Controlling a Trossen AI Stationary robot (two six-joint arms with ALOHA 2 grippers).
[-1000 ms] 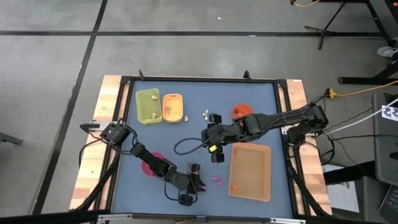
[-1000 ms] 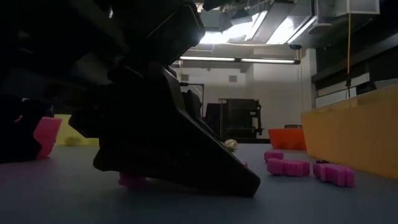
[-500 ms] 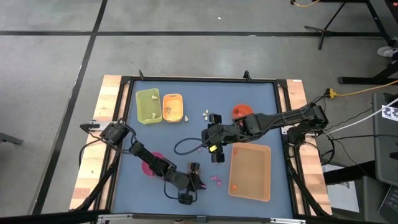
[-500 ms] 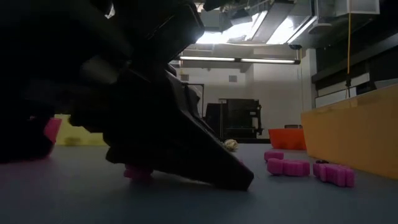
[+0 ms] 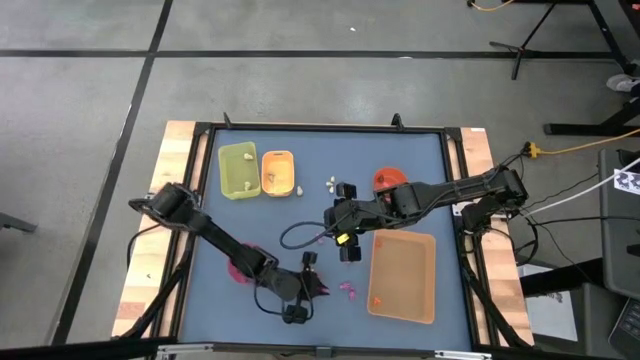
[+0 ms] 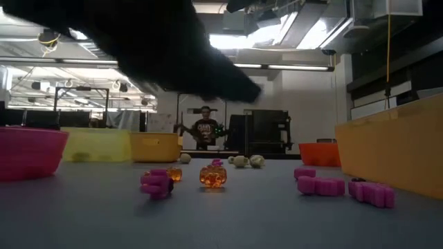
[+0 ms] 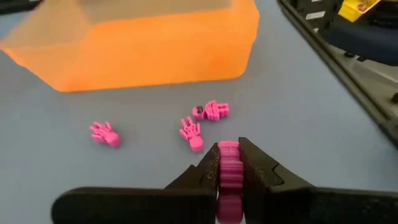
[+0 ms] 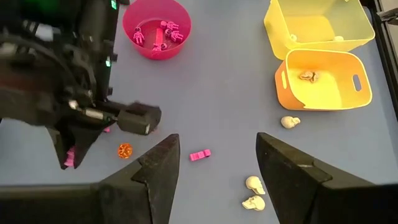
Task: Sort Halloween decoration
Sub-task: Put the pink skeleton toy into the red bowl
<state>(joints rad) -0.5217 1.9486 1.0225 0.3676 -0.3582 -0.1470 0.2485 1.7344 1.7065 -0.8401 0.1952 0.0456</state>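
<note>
Your left gripper (image 7: 229, 180) is pinching a small magenta-pink ridged plastic trinket (image 7: 229, 171) between its two dark fingers, lifted off the blue table mat (image 5: 300, 225) near the front edge (in the low view only a dark blur of the arm crosses the top). Just ahead of it on the mat you have three more loose pink trinkets (image 7: 191, 133), hand-shaped and skeleton-like, lying near the large translucent orange rectangular tray (image 7: 146, 40). Your right gripper (image 8: 214, 165) hangs over the middle of the table with its fingers spread wide and nothing between them. Below it you can see one small pink block (image 8: 199, 154), a round orange pumpkin bead (image 8: 125, 150) and cream-white skulls (image 8: 255, 184) scattered on the mat. The round pink bowl (image 8: 156, 28) holds several pink trinkets. The yellow-green plastic tray (image 8: 320, 25) and the smaller orange handled tray (image 8: 325, 79) sit touching side by side at the far left of the table; the orange one has a cream piece inside. The red-orange round bowl (image 5: 388, 179) sits beside the right arm.
</note>
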